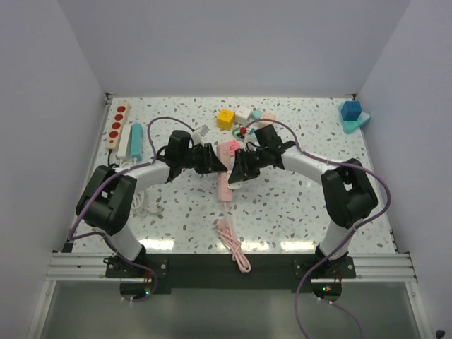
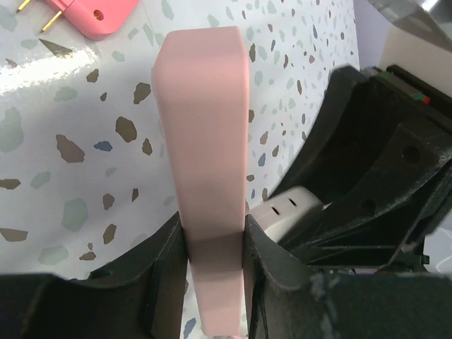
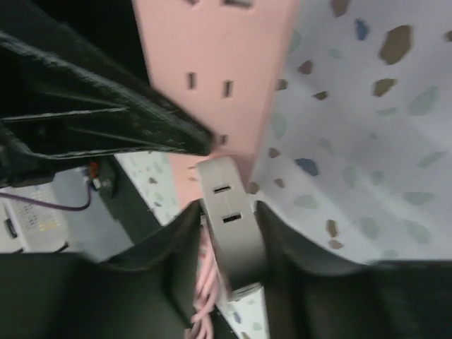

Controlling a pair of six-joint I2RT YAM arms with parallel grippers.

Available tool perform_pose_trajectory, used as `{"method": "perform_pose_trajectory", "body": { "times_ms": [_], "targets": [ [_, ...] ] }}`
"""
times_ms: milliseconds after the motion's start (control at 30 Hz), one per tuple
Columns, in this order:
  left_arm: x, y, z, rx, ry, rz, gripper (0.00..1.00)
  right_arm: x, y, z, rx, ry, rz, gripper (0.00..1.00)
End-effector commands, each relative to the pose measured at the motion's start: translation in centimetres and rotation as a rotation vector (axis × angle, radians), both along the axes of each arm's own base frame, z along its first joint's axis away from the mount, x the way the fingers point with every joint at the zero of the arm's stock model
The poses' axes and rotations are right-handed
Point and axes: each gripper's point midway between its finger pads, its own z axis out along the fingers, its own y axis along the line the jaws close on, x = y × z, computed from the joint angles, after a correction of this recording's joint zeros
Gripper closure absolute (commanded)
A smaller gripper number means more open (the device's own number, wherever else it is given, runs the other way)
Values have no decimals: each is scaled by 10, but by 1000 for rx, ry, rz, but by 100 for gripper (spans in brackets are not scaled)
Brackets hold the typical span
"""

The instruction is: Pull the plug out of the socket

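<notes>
We note the pink strip (image 1: 225,185) at mid-tabletop, its cable (image 1: 236,247) trailing toward the near edge. Several of the strip's sockets show bare slots in the right wrist view. The plug (image 3: 224,187), a grey block with two slots in its own face, sits against the strip near one end. We cannot tell whether its prongs are seated in a socket. The left end effector (image 2: 215,236) is closed on the strip's socket face and back, fingers pressed flat to it. The right end effector (image 3: 227,226) is closed on the plug, one finger on either side of the block. The two end effectors are just beside each other, nearly touching. A pink plug (image 2: 99,14) with bare brass prongs lies loose on the tabletop (image 1: 304,212) beyond the strip. The tabletop is white speckled terrazzo. At its far left lie a wooden strip (image 1: 118,125) with red sockets and two slimmer strips. A yellow cube (image 1: 225,119) sits far centre and a blue block (image 1: 350,110) in the far right corner. Plain pale walls (image 1: 226,42) enclose three sides.
</notes>
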Motion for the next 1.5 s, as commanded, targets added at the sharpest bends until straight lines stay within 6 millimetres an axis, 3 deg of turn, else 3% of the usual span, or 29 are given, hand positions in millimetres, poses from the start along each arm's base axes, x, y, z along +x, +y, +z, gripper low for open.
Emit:
{"method": "perform_pose_trajectory", "body": {
  "times_ms": [0,100,133,167,333,467,600,733,800,833,900,967,1000,1033,1100,1133,1167,1200,1233,1267,1300,1333,1400,1467],
  "targets": [
    [12,-5,26,-38,-87,-10,100,-16,25,15,80,12,74,69],
    [19,-2,22,-3,-82,21,100,-30,34,12,48,25,87,81],
    [19,0,19,9,-73,29,100,-31,35,13,34,26,75,93],
    [20,1,19,18,-74,37,100,-34,38,13,17,22,75,97],
    [24,7,17,51,-75,67,100,-25,25,-2,-125,20,-26,100],
    [26,23,0,133,-63,101,100,-23,12,20,-86,-4,-59,100],
    [27,43,-14,173,-41,142,100,-40,4,81,108,-47,-13,100],
    [27,56,-24,210,-29,157,100,-42,-18,89,154,-39,-33,100],
    [28,61,-26,227,-23,161,100,-42,-20,93,207,-13,-2,100],
    [30,62,-25,228,-25,161,100,-33,-21,92,193,-26,2,100],
    [29,69,-24,252,-13,162,100,-11,-38,71,43,-31,-92,100],
    [37,74,-9,264,-51,172,100,20,-45,59,-19,-36,-159,100],
    [39,84,-7,290,-39,194,100,41,-54,51,-81,-65,-227,100],
    [49,90,6,302,-67,211,100,64,-57,58,-98,-87,-290,100],
    [59,117,12,383,-68,261,100,99,-65,40,-162,-100,-379,100],
    [71,127,26,412,-108,274,100,119,-65,52,-141,-127,-421,100],
    [79,144,27,445,-99,305,100,133,-64,37,-157,-109,-440,100],
    [78,158,23,498,-62,319,100,145,-66,34,-176,-120,-469,100],
    [92,168,30,535,-86,319,100,162,-64,45,-162,-147,-500,100],
    [99,187,30,585,-77,360,100,173,-65,27,-179,-118,-519,100],
    [97,196,26,621,-40,358,100,182,-64,27,-161,-116,-536,100],
    [109,203,37,640,-73,363,100,192,-60,32,-103,-99,-550,100],
    [117,222,25,696,-37,384,100,213,-51,22,-31,-90,-565,100],
    [130,236,18,741,-20,390,100,231,-42,31,32,-85,-573,97]
  ]
}}
